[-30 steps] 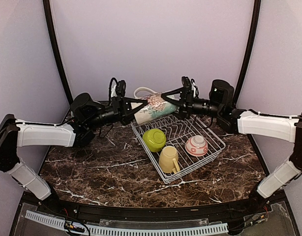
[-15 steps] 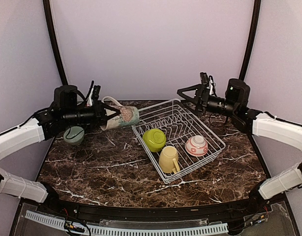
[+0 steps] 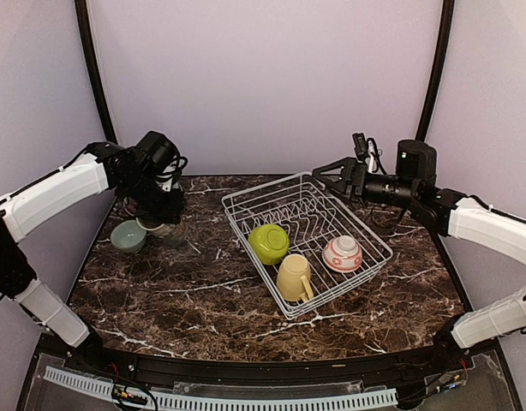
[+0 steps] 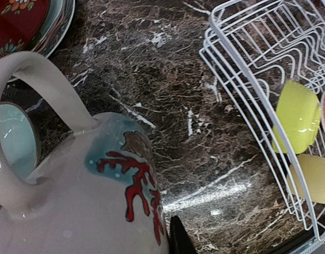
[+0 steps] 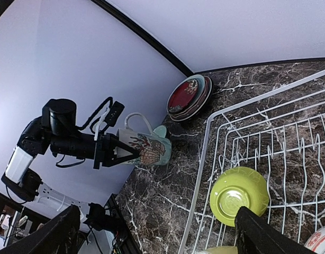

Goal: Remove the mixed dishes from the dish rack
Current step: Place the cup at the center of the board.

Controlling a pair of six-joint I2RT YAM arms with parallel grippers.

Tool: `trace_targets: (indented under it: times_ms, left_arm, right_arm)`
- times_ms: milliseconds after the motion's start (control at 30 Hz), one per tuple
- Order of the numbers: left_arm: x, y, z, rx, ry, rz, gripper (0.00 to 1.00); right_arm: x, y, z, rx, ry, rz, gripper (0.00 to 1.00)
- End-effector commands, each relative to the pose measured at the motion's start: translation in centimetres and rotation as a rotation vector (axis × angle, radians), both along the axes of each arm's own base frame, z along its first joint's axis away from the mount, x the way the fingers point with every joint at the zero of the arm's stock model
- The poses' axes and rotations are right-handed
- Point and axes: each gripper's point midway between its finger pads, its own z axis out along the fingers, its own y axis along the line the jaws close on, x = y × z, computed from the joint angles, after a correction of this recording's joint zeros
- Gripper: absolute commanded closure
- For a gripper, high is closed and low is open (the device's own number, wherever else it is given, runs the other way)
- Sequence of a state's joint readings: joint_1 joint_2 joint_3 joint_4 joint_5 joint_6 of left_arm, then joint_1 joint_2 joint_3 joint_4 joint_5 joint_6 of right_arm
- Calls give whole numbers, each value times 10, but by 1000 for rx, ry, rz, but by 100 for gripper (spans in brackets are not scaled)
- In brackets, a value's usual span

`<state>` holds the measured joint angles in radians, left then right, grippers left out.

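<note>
Left fingers clamped on patterned mug; right fingers spread wide, empty. Just ahead of these, lime bowl: rigid, slick, breakable; best pinched at rim.

Lime bowl in white rack (plates beyond)

dish rack on table | inside: bowl left, mug front, other bowl right
</note>
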<state>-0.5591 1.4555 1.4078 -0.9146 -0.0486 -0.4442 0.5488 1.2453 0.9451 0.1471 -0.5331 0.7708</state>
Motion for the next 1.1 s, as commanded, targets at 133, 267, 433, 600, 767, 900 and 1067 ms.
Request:
trace_targets:
  times_ms: [133,267,433,600,767,900,1067]
  left_arm:
    - [43,12,-8,268,-13,-30,99]
    - [62,10,-21,338,9,-32,99]
    - [74,1,-36,359,44,-56,99]
    - [77,8,-53,407,76,-51,99]
    - [77,14,-66,421,105,-44,99]
    - [76,10,-75,400,123,-66,94]
    - [74,18,-83,437,139,-59,86]
  right_arm:
    - [-7,-17,18,-22,-62,-61,1]
    - [-9,-22,20,-41,-69,-73,1]
    - [-10,-28,19,-63,-81,-100,1]
    - [-11,-31,15,-94,-80,-111,1]
    - [-9,-33,12,-109,-80,-122,1]
    - [-7,-31,9,-114,-74,-118,1]
    - [-6,-27,4,-116,-53,-101,1]
